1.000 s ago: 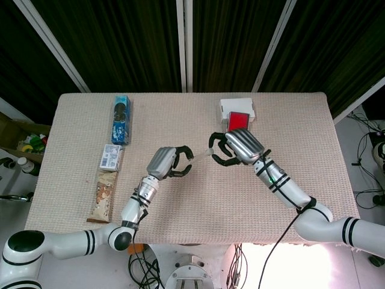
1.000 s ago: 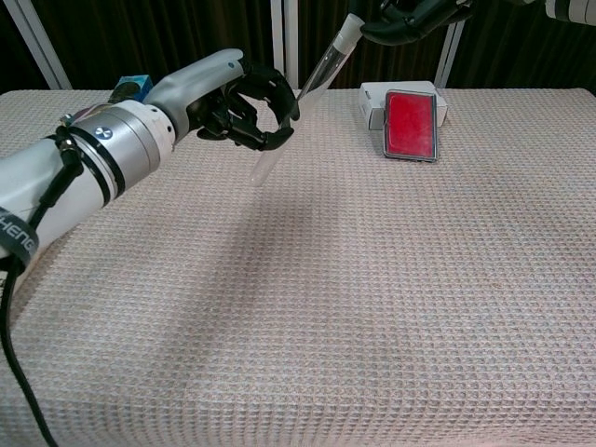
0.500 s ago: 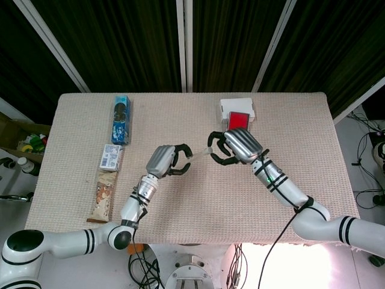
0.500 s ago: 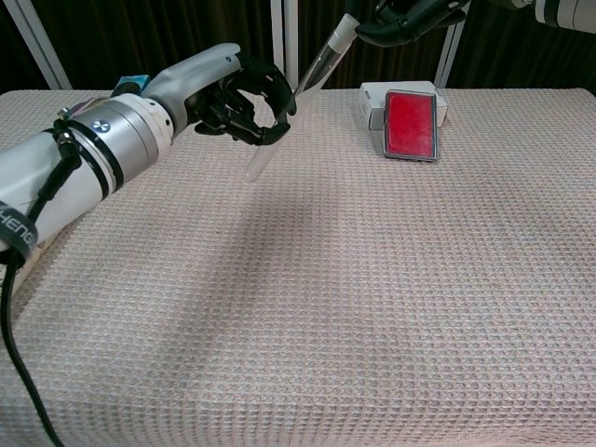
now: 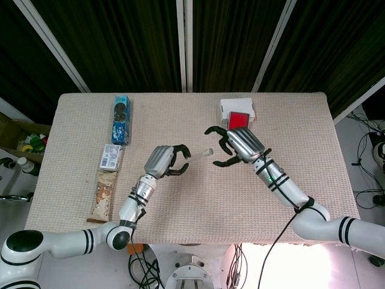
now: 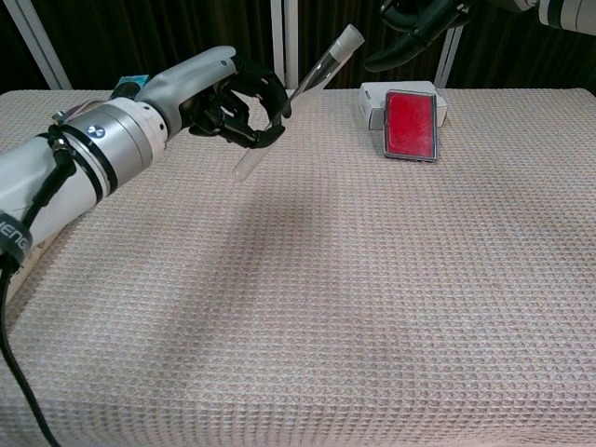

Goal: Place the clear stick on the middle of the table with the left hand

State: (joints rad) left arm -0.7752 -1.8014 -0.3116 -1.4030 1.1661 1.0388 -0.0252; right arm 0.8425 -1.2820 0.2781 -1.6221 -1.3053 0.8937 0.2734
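The left hand pinches the thin clear plastic stick above the beige woven table; it should lower it flat at the middle. The right hand, fingers spread, holds nothing.

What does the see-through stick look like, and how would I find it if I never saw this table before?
Start at the beige woven table and find the robot's left hand, raised over the table's middle-left. The clear stick is gripped in its fingers, tilted, with its wider end up toward the open right hand. It is the only see-through tube; everything else nearby is a box or packet.
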